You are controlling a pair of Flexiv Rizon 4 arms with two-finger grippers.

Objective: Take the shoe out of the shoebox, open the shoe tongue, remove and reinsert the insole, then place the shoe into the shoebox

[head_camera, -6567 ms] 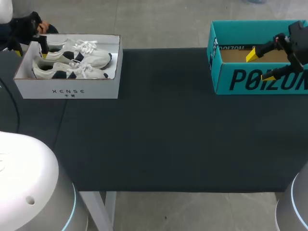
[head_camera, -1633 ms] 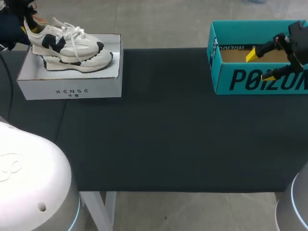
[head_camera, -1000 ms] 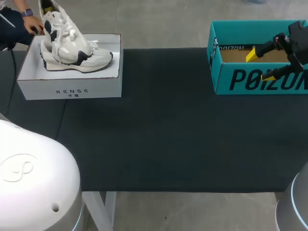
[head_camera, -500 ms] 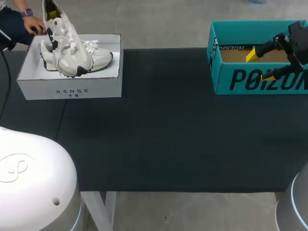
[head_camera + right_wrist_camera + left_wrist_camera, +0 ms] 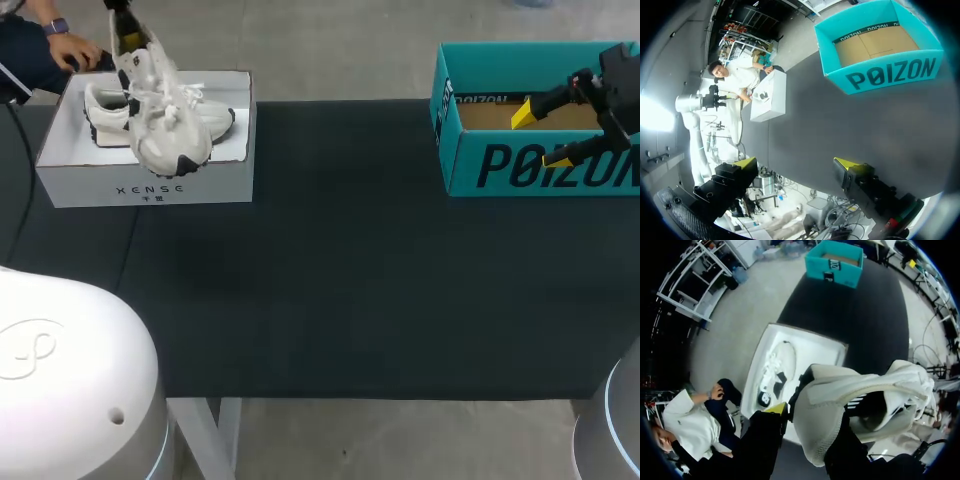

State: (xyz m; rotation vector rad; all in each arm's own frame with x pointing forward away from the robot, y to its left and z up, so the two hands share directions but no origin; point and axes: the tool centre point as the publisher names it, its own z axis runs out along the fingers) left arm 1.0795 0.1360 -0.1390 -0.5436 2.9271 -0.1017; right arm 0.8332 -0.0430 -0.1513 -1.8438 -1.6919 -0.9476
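Note:
A white sneaker with dark patches (image 5: pixel 163 115) hangs toe-down over the white shoebox (image 5: pixel 145 186). My left gripper (image 5: pixel 122 22) is shut on its heel. In the left wrist view the heel of the sneaker (image 5: pixel 850 405) sits clamped in my left gripper (image 5: pixel 807 416), one yellow fingertip (image 5: pixel 776 409) showing beside it. A second sneaker (image 5: pixel 104 104) lies in the white shoebox (image 5: pixel 807 347). My right gripper (image 5: pixel 541 137) stands open over the near wall of the teal box (image 5: pixel 530 160), holding nothing. The right wrist view shows that gripper (image 5: pixel 795 164) wide apart above the dark table.
The teal box (image 5: pixel 885 55) at the far right has a bare cardboard floor. A person's hand (image 5: pixel 72 50) is by the white shoebox's far left corner. The black table top (image 5: pixel 350 280) stretches between the two boxes.
My left gripper has carried the sneaker rightward and toward the box's front, its toe now lower. The right arm has not moved.

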